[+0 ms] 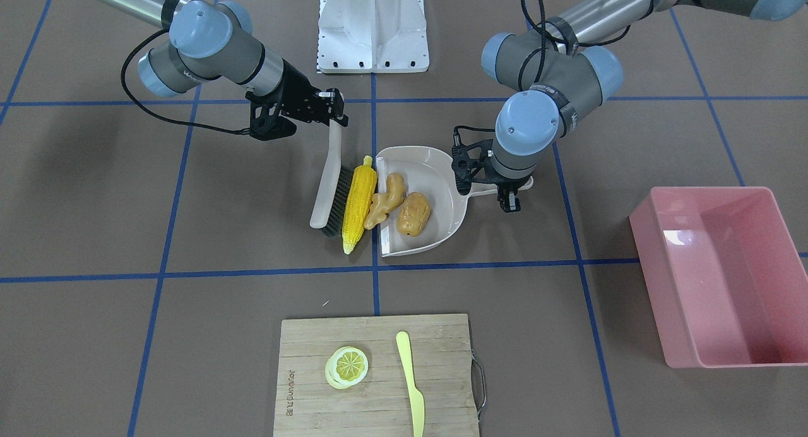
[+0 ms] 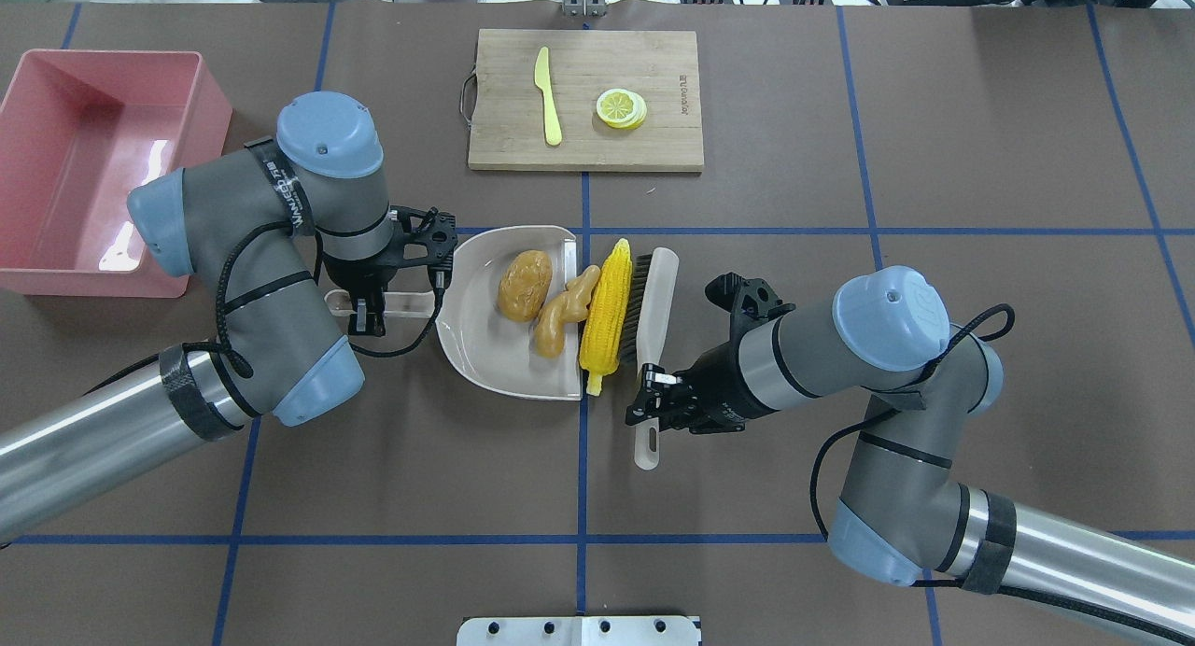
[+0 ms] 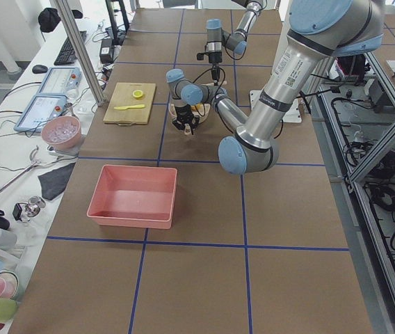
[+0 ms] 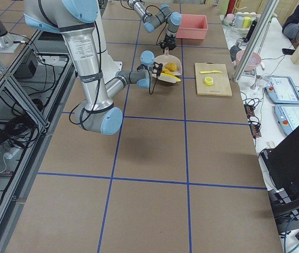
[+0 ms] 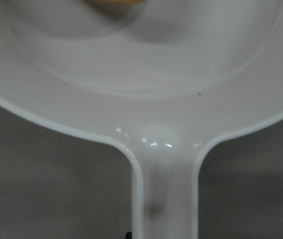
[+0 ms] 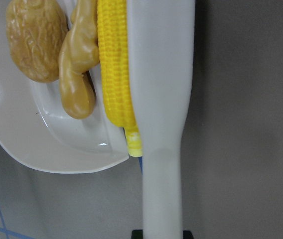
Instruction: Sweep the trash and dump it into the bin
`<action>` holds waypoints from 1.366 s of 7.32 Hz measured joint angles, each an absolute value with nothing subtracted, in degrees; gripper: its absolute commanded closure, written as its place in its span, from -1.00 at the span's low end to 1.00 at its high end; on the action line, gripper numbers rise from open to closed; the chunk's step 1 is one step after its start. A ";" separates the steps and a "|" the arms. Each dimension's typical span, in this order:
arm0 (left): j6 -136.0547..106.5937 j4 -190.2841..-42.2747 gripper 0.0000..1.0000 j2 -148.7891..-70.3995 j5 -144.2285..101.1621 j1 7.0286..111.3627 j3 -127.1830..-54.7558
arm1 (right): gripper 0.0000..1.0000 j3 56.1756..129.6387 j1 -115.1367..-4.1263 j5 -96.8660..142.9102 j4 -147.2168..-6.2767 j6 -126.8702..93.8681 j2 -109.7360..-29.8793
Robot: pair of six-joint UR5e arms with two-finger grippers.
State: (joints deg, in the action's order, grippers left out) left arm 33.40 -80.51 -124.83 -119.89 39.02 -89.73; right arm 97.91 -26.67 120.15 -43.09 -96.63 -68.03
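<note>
Surface: a brown table [image 2: 934, 114] is seen, marked into squares by blue tape lines.
Bin: the pink bin [image 2: 84, 161] is set at the far left of the table, well apart from the rest; nothing is seen inside it.
Dustpan: a beige dustpan [image 2: 471, 343] is laid flat at the centre, open edge to the right, handle to the left.
Left gripper: the left gripper [image 2: 367, 302] is pointed down over the dustpan handle; the jaws are pinched on that handle from both sides.
Potato: the brown potato [image 2: 525, 285] is held inside the pan, on its far half.
Ginger root: the tan ginger root [image 2: 560, 319] is laid in the pan beside the open edge, touching the corn.
Corn cob: the yellow corn cob [image 2: 607, 305] is lined up along the pan's open edge, pressed between ginger and bristles; on the lip or on the table cannot be told.
Brush: a beige brush [image 2: 656, 291] is placed just right of the corn, dark bristles against it, handle toward the near side.
Right gripper: the right gripper [image 2: 651, 394] is clamped on the brush handle, jaws closed around it.
Far centre: a wooden cutting board [image 2: 653, 67] is placed there, with a lemon slice [image 2: 622, 107] and a yellow knife [image 2: 547, 105] on it, apart from each other.
</note>
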 measured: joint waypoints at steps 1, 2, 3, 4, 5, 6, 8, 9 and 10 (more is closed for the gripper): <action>33.40 -80.51 1.00 -124.86 -119.88 38.98 -89.74 | 1.00 97.86 -26.65 120.12 -43.15 -97.05 -67.53; 33.40 -80.51 1.00 -124.88 -119.88 38.97 -89.74 | 1.00 97.81 -26.61 120.00 -43.23 -97.31 -67.07; 33.40 -80.51 1.00 -124.89 -119.88 38.97 -89.74 | 1.00 97.34 -26.54 119.78 -43.31 -97.67 -66.12; 33.40 -80.51 1.00 -124.89 -119.88 38.97 -89.74 | 1.00 96.19 -26.50 119.61 -43.29 -98.13 -64.69; 33.40 -80.51 1.00 -124.88 -119.88 38.99 -89.74 | 1.00 95.02 -26.44 119.31 -43.07 -98.29 -63.52; 33.40 -80.51 1.00 -124.84 -119.88 39.00 -89.74 | 1.00 94.35 -26.41 118.93 -42.80 -98.22 -62.97; 33.40 -80.56 1.00 -124.81 -119.88 39.00 -89.69 | 1.00 94.74 -26.99 119.75 -42.69 -98.18 -62.99; 33.40 -80.58 1.00 -124.81 -119.88 39.01 -89.63 | 1.00 95.55 -28.73 122.47 -42.75 -98.20 -63.64; 33.40 -80.59 1.00 -124.80 -119.88 39.02 -89.60 | 1.00 96.50 -31.13 126.28 -42.59 -97.87 -64.93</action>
State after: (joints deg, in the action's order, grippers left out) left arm 33.40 -80.59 -124.80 -119.88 39.02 -89.60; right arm 96.50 -31.13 126.28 -42.59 -97.87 -64.93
